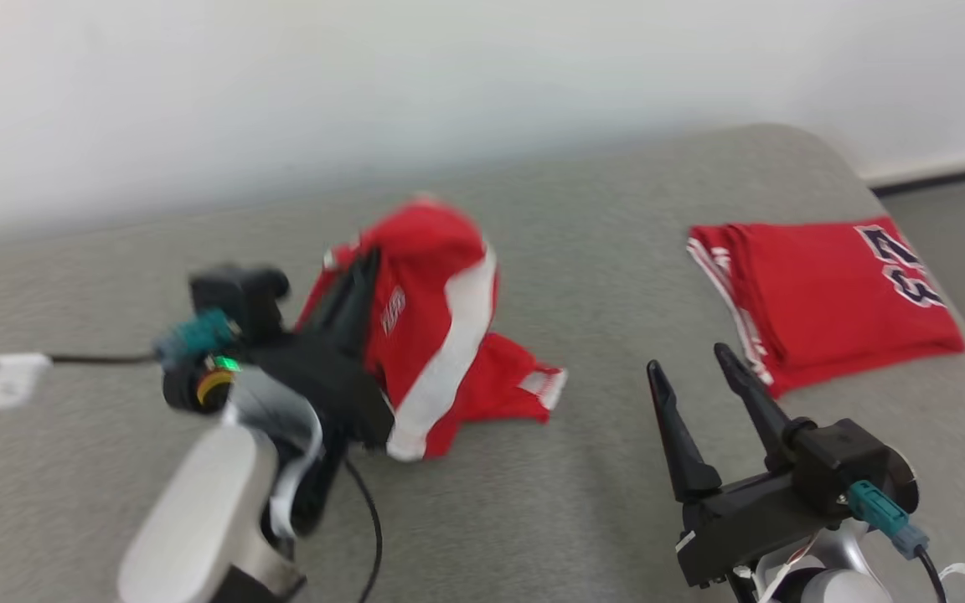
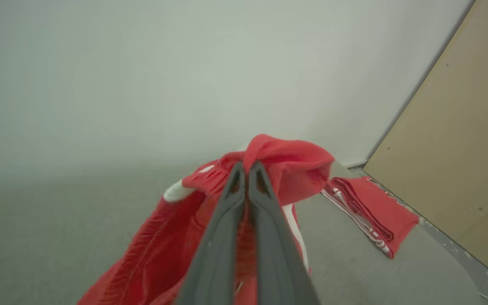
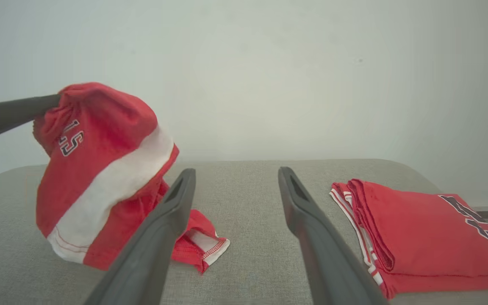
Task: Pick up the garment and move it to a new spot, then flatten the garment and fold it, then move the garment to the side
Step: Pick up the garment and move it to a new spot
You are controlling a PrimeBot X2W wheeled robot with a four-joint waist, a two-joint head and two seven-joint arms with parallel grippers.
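Early stage: left gripper (image 1: 368, 264) fingers clenched on the garment (image 1: 441, 310), bunch lifted, hem trailing on the table (image 1: 533, 519). Right gripper (image 1: 688, 356) fingers spread, empty. Relocating, flattening, folding, setting aside all pending

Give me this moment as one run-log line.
left gripper: shut on red garment, held up, tail on grey cushion | right gripper: open, empty | folded jersey: at right

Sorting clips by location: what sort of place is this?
Probably an indoor garment-folding setup: grey fabric-covered surface, bare white wall, a folded red jersey set aside.
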